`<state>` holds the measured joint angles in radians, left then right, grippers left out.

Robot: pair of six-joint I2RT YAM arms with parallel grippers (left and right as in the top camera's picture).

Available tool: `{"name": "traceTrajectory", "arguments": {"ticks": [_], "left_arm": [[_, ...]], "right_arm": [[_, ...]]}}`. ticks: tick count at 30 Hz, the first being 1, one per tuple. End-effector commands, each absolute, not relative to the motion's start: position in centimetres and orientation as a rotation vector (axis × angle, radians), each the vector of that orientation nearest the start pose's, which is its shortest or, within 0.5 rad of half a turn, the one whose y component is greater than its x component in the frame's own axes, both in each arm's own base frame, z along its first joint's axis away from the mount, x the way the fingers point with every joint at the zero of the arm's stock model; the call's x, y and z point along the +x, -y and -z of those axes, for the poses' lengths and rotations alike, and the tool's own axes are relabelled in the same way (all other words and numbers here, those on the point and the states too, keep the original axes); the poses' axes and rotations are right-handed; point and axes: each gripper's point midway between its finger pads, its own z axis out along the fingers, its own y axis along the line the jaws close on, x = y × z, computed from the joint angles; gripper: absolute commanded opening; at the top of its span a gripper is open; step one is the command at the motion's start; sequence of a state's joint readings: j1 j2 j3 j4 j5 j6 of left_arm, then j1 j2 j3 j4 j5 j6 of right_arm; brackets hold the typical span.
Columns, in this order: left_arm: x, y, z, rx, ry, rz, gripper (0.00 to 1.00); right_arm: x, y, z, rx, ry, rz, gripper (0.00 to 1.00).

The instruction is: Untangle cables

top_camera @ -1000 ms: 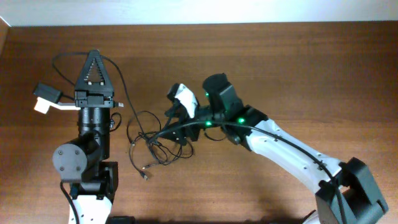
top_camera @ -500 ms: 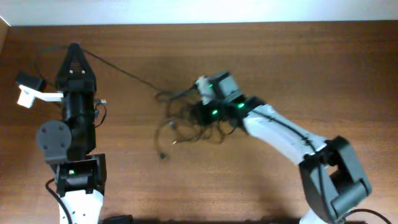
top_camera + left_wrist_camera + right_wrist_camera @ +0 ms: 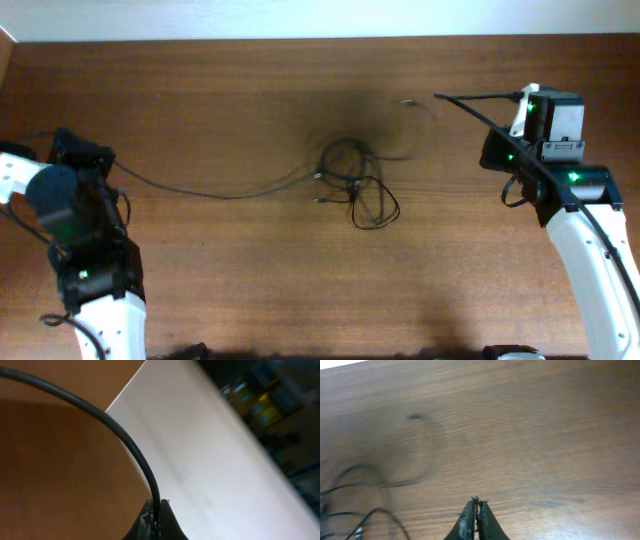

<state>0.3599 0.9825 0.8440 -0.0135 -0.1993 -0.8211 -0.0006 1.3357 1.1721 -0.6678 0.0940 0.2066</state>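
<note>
The cables lie as a loose knotted bundle [image 3: 355, 185] of thin black cords at mid-table. One strand [image 3: 200, 192] runs out of it in a long line to my left arm [image 3: 70, 190] at the far left edge. The left gripper [image 3: 156, 509] is shut on that black cable [image 3: 125, 442], which arcs up and left from the fingertips. My right gripper [image 3: 440, 97] is far right of the bundle, pointing left, and its jaws [image 3: 476, 505] are shut with no cord seen in them. A blurred strand [image 3: 427, 455] whips near it, and bundle cords [image 3: 350, 510] lie at lower left.
The wooden table [image 3: 250, 290] ends at a pale wall along the back. In the left wrist view the table edge [image 3: 125, 395] and a white surface beyond it show. Thick black arm cables hang by the right arm [image 3: 590, 220].
Both arms have pulled far apart. The left went to the table's left edge, drawing one strand out long. The right gripper shut and swung to the right, and the bundle shifted right.
</note>
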Motion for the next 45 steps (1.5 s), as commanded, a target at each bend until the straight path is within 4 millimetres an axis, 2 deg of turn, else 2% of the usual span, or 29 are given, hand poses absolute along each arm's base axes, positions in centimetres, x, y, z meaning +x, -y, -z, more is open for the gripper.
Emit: {"name": "traceTrajectory", "arguments": {"ticks": [1, 2, 3, 4, 5, 6, 8, 11, 14, 15, 17, 19, 20, 21, 22, 24, 26, 27, 29, 31, 33, 34, 35, 37, 39, 41, 42, 43, 45], "left_arm": [[36.8, -11.8, -28.9, -0.925, -1.586, 0.4, 0.0], [38.1, -9.0, -28.8, -0.818, -1.649, 0.549, 0.0], [39.4, -4.7, -28.4, -0.667, -1.724, 0.737, 0.0], [39.8, 0.8, -26.9, -0.474, -1.844, 0.875, 0.0], [39.7, 4.4, -25.4, -0.284, -1.926, 0.886, 0.0], [39.3, 9.3, -22.0, -0.083, -2.051, 0.862, 0.0], [39.0, 12.1, -14.9, 0.032, -2.265, 0.595, 0.0], [38.3, 15.8, -7.3, 0.325, -2.406, 0.347, 0.04], [38.9, 13.9, -3.7, 0.321, -2.461, 0.131, 0.04], [38.9, 13.9, -3.4, 0.331, -2.467, 0.127, 0.1], [38.3, 13.2, -2.9, 0.324, -2.508, 0.113, 0.39], [38.0, 12.1, -2.5, 0.277, -2.541, 0.103, 0.47], [38.1, 11.0, -2.3, 0.187, -2.564, 0.106, 0.4], [38.2, 9.1, -2.1, 0.016, -2.586, 0.125, 0.2], [38.3, 8.4, -2.0, -0.048, -2.597, 0.165, 0.13], [37.3, 8.6, -1.5, -0.051, -2.651, 0.237, 0.0], [36.0, 8.3, -0.8, -0.078, -2.712, 0.227, 0.0], [35.7, 8.3, -0.7, -0.089, -2.723, 0.226, 0.0], [35.5, 8.2, -0.5, -0.097, -2.734, 0.224, 0.0], [35.5, 8.2, -0.5, -0.152, -2.734, 0.236, 0.0], [35.5, 8.2, -0.5, -0.156, -2.733, 0.236, 0.0], [35.5, 8.2, -0.5, -0.156, -2.734, 0.231, 0.0], [35.4, 8.1, -0.5, -0.158, -2.737, 0.225, 0.0], [34.7, 7.9, 0.2, -0.161, -2.76, 0.218, 0.0], [33.9, 7.2, 1.8, -0.174, -2.8, 0.156, 0.0], [33.5, 7.0, 3.2, -0.181, -2.828, 0.144, 0.0], [33.7, 7.4, 3.5, -0.204, -2.825, 0.178, 0.0], [35.5, 8.6, 2.7, -0.186, -2.749, 0.265, 0.14], [37.3, 8.2, 1.9, -0.192, -2.666, 0.241, 0.11]], "right_arm": [[37.3, 0.6, -20.6, 0.368, -2.381, -0.096, 0.04], [37.0, -2.7, -20.7, 0.281, -2.409, -0.328, 0.07], [36.3, -6.9, -21.2, 0.163, -2.422, -0.616, 0.26], [35.7, -9.9, -20.7, 0.076, -2.452, -0.745, 0.38], [35.7, -11.0, -20.0, 0.044, -2.477, -0.74, 0.48], [35.9, -12.0, -19.4, 0.013, -2.49, -0.731, 0.52], [36.2, -12.1, -18.7, 0.011, -2.502, -0.694, 0.53], [36.1, -12.1, -18.4, 0.014, -2.514, -0.686, 0.53], [36.0, -12.1, -18.3, 0.016, -2.521, -0.685, 0.54], [36.0, -12.1, -18.3, 0.016, -2.522, -0.685, 0.54], [35.9, -12.0, -18.2, 0.019, -2.53, -0.685, 0.54], [35.8, -12.1, -18.2, 0.018, -2.531, -0.685, 0.58], [35.7, -12.0, -18.1, 0.02, -2.538, -0.684, 0.58], [35.6, -12.1, -17.7, 0.021, -2.553, -0.684, 0.59], [35.4, -12.6, -17.1, 0.012, -2.578, -0.692, 0.6], [34.3, -15.9, -13.7, -0.082, -2.696, -0.716, 0.7], [35.6, -19.5, -10.5, -0.213, -2.694, -0.703, 0.9], [37.5, -19.8, -8.6, -0.241, -2.663, -0.598, 0.95], [39.2, -22.6, -7.0, -0.301, -2.591, -0.747, 0.94], [38.7, -25.5, -5.6, -0.384, -2.575, -0.848, 0.81], [40.2, -25.5, -5.8, -0.375, -2.52, -0.758, 0.19], [41.5, -24.7, -6.4, -0.342, -2.495, -0.739, 0.04], [43.3, -22.6, -8.0, -0.272, -2.482, -0.71, 0.04], [45.9, -14.8, -12.9, -0.055, -2.507, -0.524, 0.04], [45.6, -8.2, -19.0, 0.084, -2.495, -0.386, 0.04], [42.6, -7.6, -22.8, 0.101, -2.521, -0.462, 0.04], [40.5, -8.9, -23.0, 0.072, -2.573, -0.512, 0.04], [39.3, -8.0, -22.3, 0.104, -2.628, -0.411, 0.04], [38.1, -6.0, -21.2, 0.245, -2.693, -0.287, 0.04]]}}
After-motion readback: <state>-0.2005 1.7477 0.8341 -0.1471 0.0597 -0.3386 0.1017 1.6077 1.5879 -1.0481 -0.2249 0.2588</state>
